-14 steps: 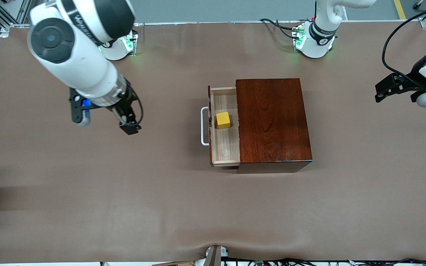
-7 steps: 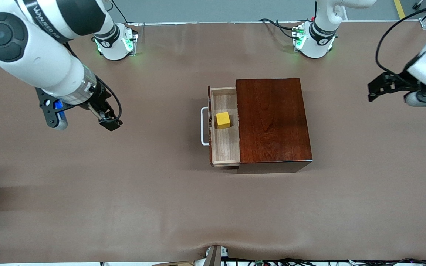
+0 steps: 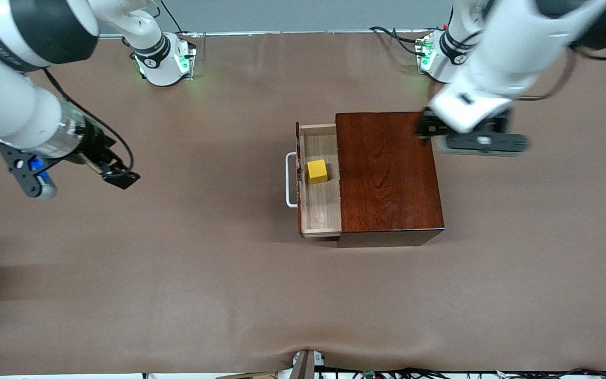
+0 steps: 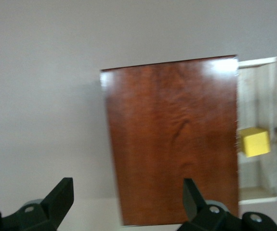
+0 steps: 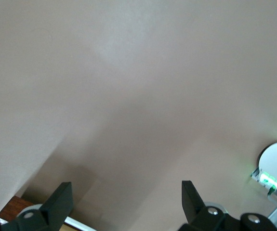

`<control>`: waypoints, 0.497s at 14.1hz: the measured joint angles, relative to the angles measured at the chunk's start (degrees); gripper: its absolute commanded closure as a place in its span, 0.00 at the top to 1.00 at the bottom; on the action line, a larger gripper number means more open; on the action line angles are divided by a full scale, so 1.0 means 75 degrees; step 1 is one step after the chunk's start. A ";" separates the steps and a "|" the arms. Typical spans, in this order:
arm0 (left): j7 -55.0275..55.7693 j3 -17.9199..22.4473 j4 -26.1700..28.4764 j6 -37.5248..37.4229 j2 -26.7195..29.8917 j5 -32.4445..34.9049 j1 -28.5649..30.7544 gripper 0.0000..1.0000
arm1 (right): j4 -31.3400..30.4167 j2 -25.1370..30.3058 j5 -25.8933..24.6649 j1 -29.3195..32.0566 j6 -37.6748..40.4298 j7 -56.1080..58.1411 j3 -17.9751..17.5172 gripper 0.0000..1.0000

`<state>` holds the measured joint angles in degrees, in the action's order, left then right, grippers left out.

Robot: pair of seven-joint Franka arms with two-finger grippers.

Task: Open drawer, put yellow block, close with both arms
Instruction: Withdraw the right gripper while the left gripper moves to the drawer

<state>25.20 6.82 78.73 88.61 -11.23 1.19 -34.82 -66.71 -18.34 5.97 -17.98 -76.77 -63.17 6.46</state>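
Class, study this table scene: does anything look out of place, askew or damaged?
Nothing stands out. The yellow block sits squarely in the open drawer of the wooden box, which looks intact and straight on the table.

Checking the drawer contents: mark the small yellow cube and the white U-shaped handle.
small yellow cube [image 3: 317, 171], front view, top face.
white U-shaped handle [image 3: 288, 179], front view, middle of the long bar.

- Even overhead light, bright but soft across the table [image 3: 177, 295].
- The box [image 3: 387, 173] top shows a faint sheen, with a dark shadow along its nearer edge.
- The left arm [image 3: 492, 63] is smeared with motion blur.
- Both wrist views look hazy.
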 measured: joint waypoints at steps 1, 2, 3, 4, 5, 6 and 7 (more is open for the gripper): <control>0.0725 -0.0012 -0.0174 0.0039 -0.0238 -0.0003 -0.0326 1.00 | 0.0001 0.0041 -0.0008 0.0144 0.0014 0.0410 0.0002 1.00; 0.1465 -0.0034 -0.0306 0.0190 -0.0472 -0.0005 -0.0610 1.00 | 0.0001 0.0086 -0.0019 0.0276 0.0051 0.0862 0.0002 1.00; 0.2138 -0.0048 -0.0387 0.0472 -0.0704 -0.0008 -0.0885 1.00 | 0.0001 0.0132 -0.0041 0.0402 0.0148 0.1353 0.0003 1.00; 0.2690 -0.0056 -0.0444 0.0743 -0.0916 -0.0008 -0.1123 1.00 | 0.0001 0.0168 -0.0056 0.0514 0.0287 0.1817 0.0003 1.00; 0.3200 -0.0064 -0.0478 0.0989 -0.1114 -0.0009 -0.1324 1.00 | 0.0001 0.0197 -0.0062 0.0621 0.0400 0.2244 0.0003 1.00; 0.3717 -0.0069 -0.0498 0.1243 -0.1290 -0.0010 -0.1493 1.00 | 0.0002 0.0230 -0.0065 0.0732 0.0455 0.2636 0.0005 1.00; 0.4286 -0.0071 -0.0508 0.1544 -0.1462 -0.0010 -0.1664 1.00 | 0.0002 0.0273 -0.0066 0.0858 0.0479 0.3037 0.0002 1.00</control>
<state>57.34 6.28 74.91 100.19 -22.20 1.12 -47.30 -66.69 -16.30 5.48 -11.54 -73.17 -40.39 6.48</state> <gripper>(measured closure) 0.000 0.000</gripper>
